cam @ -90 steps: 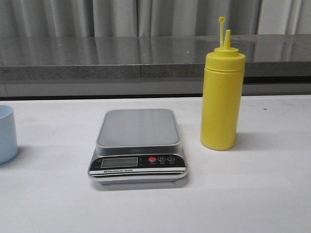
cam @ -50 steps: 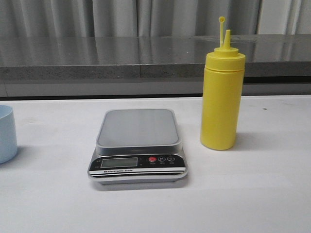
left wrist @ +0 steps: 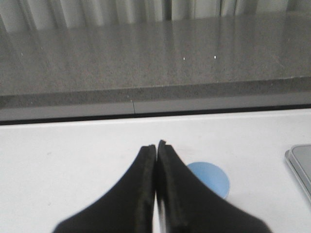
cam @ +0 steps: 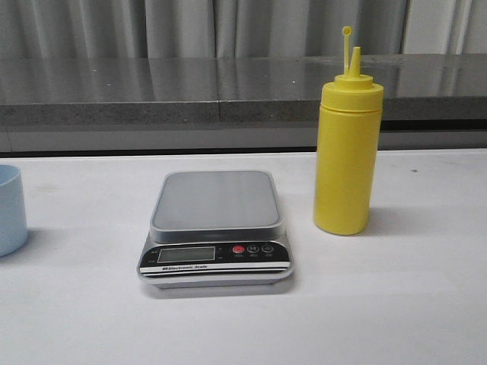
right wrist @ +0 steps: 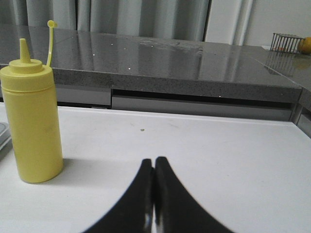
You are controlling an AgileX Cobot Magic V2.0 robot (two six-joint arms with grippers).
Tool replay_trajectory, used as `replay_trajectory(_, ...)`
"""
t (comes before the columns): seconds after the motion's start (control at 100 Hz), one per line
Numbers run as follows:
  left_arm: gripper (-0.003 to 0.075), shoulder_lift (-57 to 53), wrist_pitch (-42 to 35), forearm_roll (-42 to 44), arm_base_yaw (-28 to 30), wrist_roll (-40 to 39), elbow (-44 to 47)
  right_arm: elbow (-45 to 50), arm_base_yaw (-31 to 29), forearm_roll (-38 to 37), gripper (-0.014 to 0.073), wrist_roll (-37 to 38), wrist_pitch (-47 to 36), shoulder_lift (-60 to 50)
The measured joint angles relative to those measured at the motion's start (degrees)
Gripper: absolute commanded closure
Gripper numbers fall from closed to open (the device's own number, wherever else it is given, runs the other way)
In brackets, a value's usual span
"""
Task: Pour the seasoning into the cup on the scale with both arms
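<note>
Seasoning bottle (cam: 347, 148): yellow, upright on the white surface (cam: 396, 304), right of the scale and apart from it; conical nozzle uncapped, the thin tethered cap standing up beside it. In the right wrist view the bottle (right wrist: 32, 112) stands left of and farther out than the right tool (right wrist: 154, 165), well apart from it. The right tool's two black fingers are pressed together, nothing between them.

Scale (cam: 217, 228): silver-grey platform bare, black front panel with display, one red button and two dark buttons facing the near edge; centre of the surface.

Cup (cam: 11, 211): pale blue, at the far left edge of the front view, partly cut off, well apart from the scale. In the left wrist view the cup (left wrist: 210, 178) is seen from above, its rim just beside the left tool (left wrist: 156, 151) on the right side, partly hidden by one finger. The left tool's fingers are likewise closed against each other and hold nothing. A corner of the scale (left wrist: 300, 167) shows at the right edge.

Behind the surface: a dark grey ledge (cam: 190, 91) and pale curtain.
</note>
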Motion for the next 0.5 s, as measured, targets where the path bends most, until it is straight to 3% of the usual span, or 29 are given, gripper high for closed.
replay_trajectory(0.26, 0.0738, 21.53, 14.31, -0.09, 0.00, 0.00, -17.00, 0.00, 0.00, 0.00, 0.0713, 0.00, 0.00, 0.00)
replay_trajectory(0.5, 0.0738, 35.82, 16.67, -0.55, 0.00, 0.00, -23.20, 0.00, 0.00, 0.00, 0.0713, 0.03, 0.00, 0.00)
